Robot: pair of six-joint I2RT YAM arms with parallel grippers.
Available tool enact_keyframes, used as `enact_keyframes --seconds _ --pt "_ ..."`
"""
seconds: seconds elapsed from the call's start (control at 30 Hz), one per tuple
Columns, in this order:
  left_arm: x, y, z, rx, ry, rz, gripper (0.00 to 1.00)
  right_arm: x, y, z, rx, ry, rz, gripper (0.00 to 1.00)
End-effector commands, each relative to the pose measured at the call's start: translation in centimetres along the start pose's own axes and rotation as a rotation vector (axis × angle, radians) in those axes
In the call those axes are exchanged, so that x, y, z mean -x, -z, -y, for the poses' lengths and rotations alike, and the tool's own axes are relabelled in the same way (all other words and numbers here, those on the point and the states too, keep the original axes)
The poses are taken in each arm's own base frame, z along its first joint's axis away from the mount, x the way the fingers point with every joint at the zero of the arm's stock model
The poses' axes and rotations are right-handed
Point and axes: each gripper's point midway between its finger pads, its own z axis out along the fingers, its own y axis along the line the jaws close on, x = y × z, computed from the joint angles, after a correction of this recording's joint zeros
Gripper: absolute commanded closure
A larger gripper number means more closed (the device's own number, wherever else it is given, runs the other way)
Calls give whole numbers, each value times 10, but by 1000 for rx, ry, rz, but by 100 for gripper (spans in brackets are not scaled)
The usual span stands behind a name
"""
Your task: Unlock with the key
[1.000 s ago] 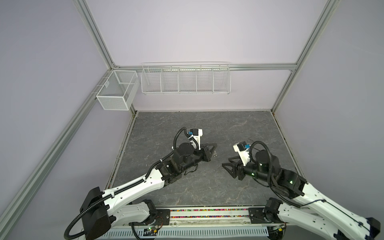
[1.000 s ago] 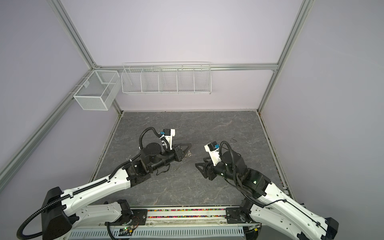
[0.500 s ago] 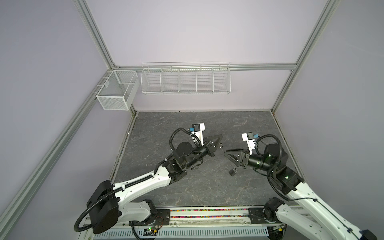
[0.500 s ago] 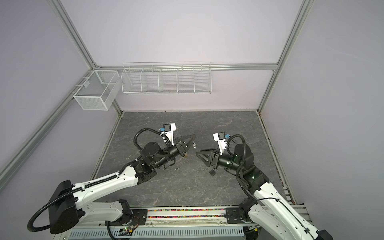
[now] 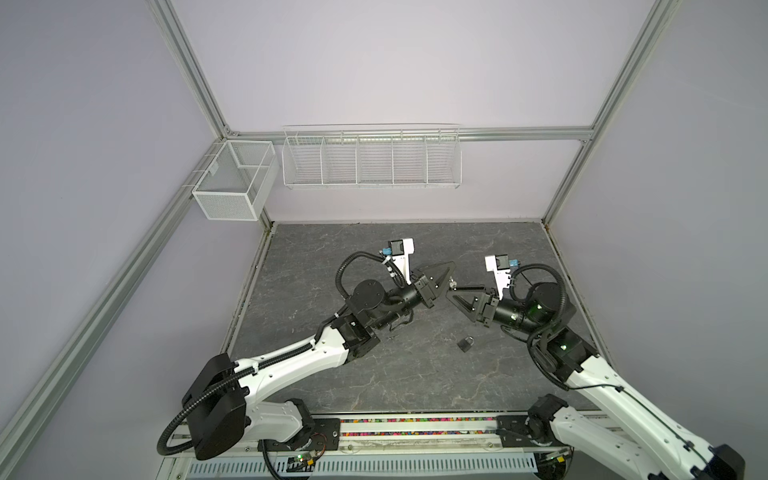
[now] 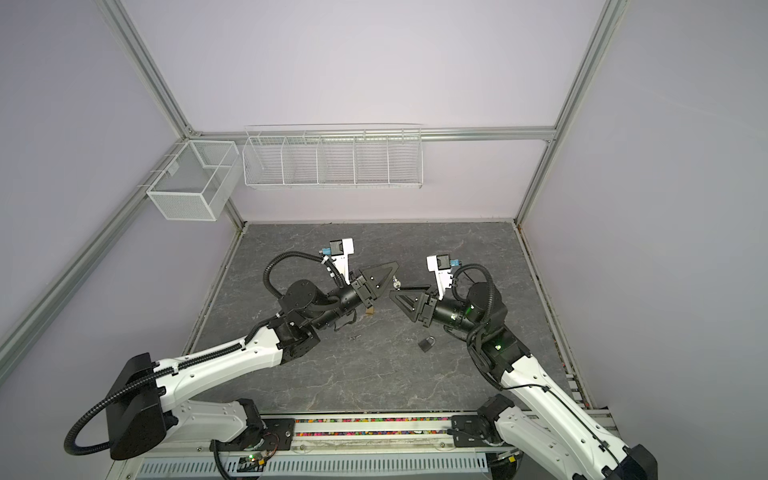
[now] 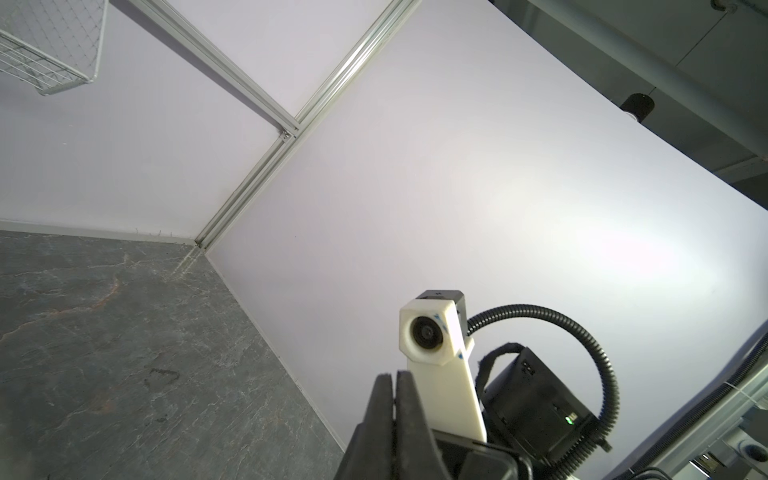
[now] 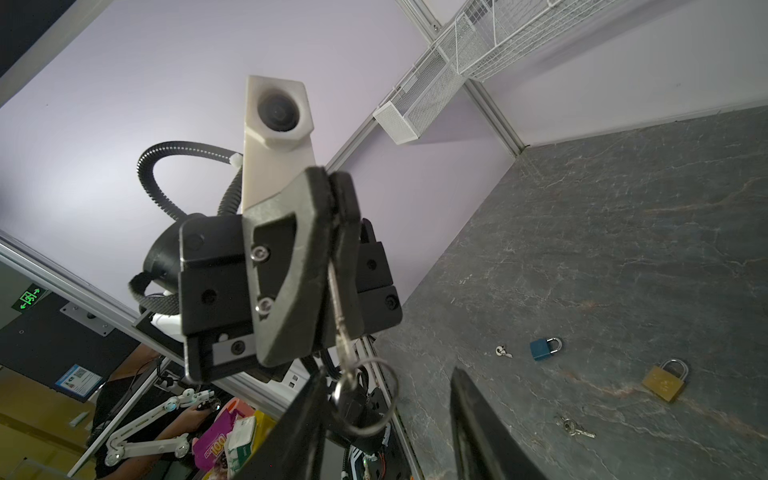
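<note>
In the right wrist view, a green exit sign (image 8: 28,297) with a running figure and arrows glows on the dark wall far behind the left gripper (image 8: 332,183), whose jaws are closed. Near it a blue notice (image 8: 77,376) carries a QR-like square, its print too small to read. Behind the right gripper (image 8: 386,399), jaws parted, a pink packet (image 8: 216,442) shows big characters like "100L", not certain; the stamping on the brass padlock (image 8: 665,382) beyond those jaws cannot be read.
</note>
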Motion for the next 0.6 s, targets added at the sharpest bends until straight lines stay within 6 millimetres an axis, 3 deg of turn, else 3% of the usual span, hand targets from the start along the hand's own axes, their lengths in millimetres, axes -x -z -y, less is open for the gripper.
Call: enact_keyframes --seconds 0.0,0.3,0.47,0.57 --pt "13 5 17 -53 7 40 100 25 4 -24 69 59 92 53" --pt "13 8 14 -29 -19 31 100 23 2 -25 101 64 92 60" --pt "10 4 19 -59 -8 16 100 26 2 -39 171 91 99 62" --pt "9 3 18 -61 -9 13 100 26 0 -40 185 85 89 71"
